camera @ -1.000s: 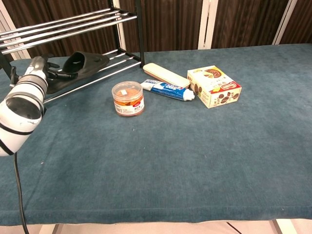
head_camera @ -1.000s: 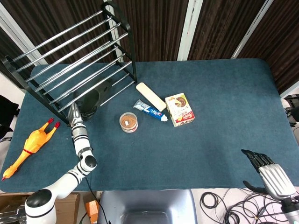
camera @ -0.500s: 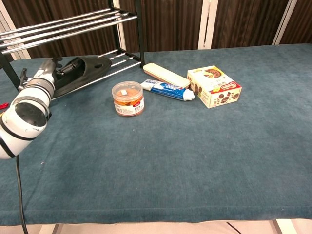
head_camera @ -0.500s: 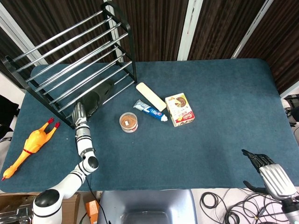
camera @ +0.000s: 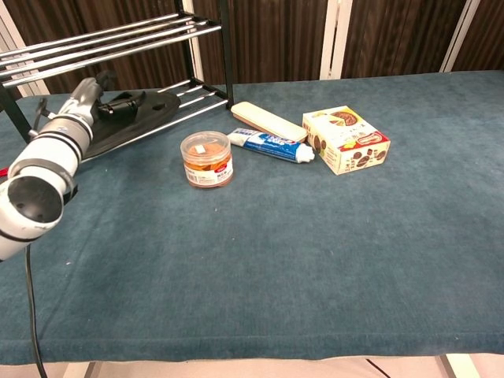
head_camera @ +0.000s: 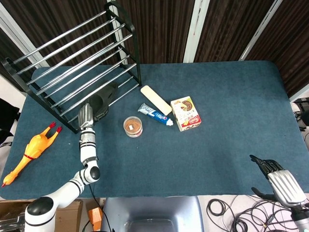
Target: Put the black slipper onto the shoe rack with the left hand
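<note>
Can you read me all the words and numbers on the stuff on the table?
Blue and white toothpaste tube: there is printing, but it is too blurred to read.
Cream cardboard biscuit box with a pie picture: the print is too small to read.
Clear round jar with an orange label: the label text is too small to read.
Nothing else shows any words or numbers.

The left arm is built of glossy white rounded segments, split by black rings at each joint, with a ball-like elbow housing. It narrows into a silver-grey metallic wrist and the left hand (head_camera: 86, 115), grey with dark fingers (its details blur in the chest view (camera: 89, 92)). The right hand (head_camera: 280, 180) has a ribbed, light silver back plate and slim black fingers, with a dark piece at its side.
</note>
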### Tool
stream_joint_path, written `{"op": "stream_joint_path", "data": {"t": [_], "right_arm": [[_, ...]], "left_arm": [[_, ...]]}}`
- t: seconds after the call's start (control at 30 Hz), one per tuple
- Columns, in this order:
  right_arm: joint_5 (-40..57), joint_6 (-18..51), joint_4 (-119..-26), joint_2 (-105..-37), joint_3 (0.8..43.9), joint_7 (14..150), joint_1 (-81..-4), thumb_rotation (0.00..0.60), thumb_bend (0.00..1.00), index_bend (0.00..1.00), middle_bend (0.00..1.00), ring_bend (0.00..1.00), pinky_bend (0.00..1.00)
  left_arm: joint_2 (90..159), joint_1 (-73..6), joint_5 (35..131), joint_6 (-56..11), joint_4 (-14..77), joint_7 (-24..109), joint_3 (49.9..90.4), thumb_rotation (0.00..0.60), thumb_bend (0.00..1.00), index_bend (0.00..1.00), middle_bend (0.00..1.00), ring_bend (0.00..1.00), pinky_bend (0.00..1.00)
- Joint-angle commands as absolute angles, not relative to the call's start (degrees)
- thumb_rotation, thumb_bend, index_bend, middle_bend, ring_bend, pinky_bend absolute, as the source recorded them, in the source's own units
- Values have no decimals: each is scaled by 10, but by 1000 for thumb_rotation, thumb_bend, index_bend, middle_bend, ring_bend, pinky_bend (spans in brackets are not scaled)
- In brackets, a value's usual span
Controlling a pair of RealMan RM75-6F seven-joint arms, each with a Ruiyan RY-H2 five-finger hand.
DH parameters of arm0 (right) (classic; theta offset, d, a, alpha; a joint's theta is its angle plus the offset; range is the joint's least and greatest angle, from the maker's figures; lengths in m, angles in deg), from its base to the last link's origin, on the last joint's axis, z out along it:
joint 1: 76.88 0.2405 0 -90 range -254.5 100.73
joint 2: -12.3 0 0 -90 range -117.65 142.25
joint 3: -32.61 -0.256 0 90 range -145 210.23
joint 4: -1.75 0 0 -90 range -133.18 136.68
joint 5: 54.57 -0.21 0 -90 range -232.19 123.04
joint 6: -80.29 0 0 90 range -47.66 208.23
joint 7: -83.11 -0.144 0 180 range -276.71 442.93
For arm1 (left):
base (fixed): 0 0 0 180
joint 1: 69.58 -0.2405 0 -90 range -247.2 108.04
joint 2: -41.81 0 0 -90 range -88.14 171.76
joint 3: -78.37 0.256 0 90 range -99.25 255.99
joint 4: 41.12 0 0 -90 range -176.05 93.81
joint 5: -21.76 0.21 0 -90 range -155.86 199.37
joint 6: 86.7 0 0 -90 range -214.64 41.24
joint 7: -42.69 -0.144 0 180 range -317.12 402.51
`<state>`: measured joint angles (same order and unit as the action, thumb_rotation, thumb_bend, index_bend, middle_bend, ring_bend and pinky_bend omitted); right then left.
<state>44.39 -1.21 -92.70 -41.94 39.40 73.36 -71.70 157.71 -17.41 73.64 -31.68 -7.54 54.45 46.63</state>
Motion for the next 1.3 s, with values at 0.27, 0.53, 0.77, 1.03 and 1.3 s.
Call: {"op": "stream_joint_path", "data": {"t": [0.27,0.53,0.77,1.03,1.3], "right_arm": [[446,-9,-929,-421,395,740,-716,600,157,0,212,217,211],[452,-11,-928,-420,399,738,-718,600,158,0,228,234,211],[452,-10,-927,-420,399,737,-717,600,158,0,243,246,211],[452,-12,-927,-420,399,737,-718,600,157,0,249,253,211],[452,-11,-927,-420,399,738,-717,600,158,0,249,253,211]], "left_arm": [[1515,-234,761,-278,39,427,521,388,611,0,117,121,127],[1491,-244,721,-304,58,341,522,408,773,0,91,102,122],[1484,-241,693,-320,55,318,509,415,802,0,90,101,126],[1496,-229,627,-322,28,240,486,414,799,0,94,101,192],[1491,-227,607,-327,50,219,483,427,801,0,93,101,251]]}}
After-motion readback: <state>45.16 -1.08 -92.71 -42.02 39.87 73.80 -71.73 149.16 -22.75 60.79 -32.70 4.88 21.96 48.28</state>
